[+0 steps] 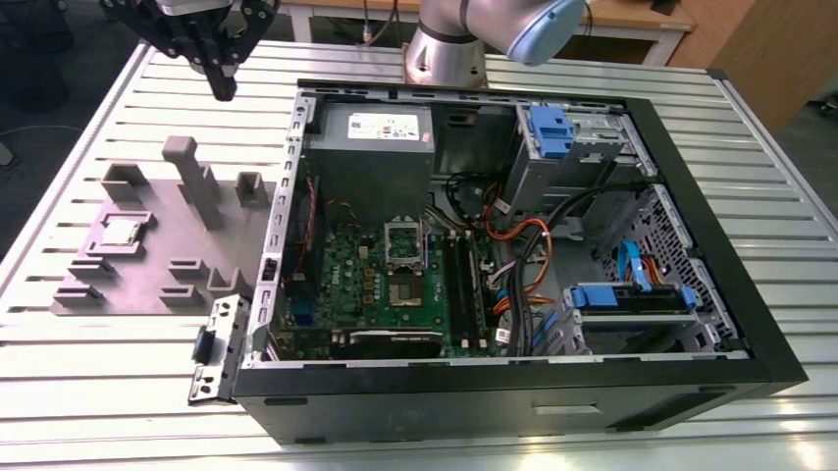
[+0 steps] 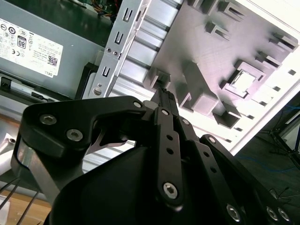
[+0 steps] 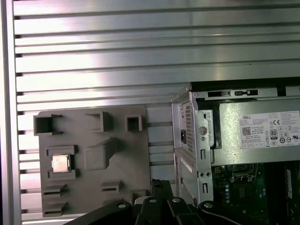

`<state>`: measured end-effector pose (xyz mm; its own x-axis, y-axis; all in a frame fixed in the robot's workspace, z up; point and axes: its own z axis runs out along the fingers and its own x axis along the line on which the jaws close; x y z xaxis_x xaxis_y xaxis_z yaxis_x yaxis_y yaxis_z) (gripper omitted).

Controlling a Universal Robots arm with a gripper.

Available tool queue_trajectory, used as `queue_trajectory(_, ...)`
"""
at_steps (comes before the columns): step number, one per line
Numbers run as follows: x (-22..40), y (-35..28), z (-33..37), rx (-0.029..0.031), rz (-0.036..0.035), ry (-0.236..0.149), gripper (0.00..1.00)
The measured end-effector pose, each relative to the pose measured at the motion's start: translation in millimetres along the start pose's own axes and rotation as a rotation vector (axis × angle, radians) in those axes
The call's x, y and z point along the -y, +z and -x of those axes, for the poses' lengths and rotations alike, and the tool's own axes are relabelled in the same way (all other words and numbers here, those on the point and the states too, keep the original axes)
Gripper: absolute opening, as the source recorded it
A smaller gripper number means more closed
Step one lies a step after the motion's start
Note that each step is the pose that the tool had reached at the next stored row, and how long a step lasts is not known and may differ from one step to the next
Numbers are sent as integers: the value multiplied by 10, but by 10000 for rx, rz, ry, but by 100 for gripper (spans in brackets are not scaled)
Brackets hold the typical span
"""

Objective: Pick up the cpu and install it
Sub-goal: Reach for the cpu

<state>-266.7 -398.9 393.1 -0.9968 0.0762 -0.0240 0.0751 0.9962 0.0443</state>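
While the gripper (image 1: pixel 224 90) hangs closed and empty, the cpu (image 1: pixel 121 231) sits in a tray (image 1: pixel 137 273) pocket at its 7 o'clock in the exterior view, likely light, stiff, fragile, best pinched by opposite edges.

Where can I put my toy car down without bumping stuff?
Bare table slats lie below the grey tray in the exterior view, and beside the computer case at the exterior view's right. The tray, holding the cpu, and the case's inside are crowded.
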Motion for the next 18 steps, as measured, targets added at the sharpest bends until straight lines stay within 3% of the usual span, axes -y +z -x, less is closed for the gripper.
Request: queue_trajectory(18, 6, -1, -72, 0, 0, 0, 11)
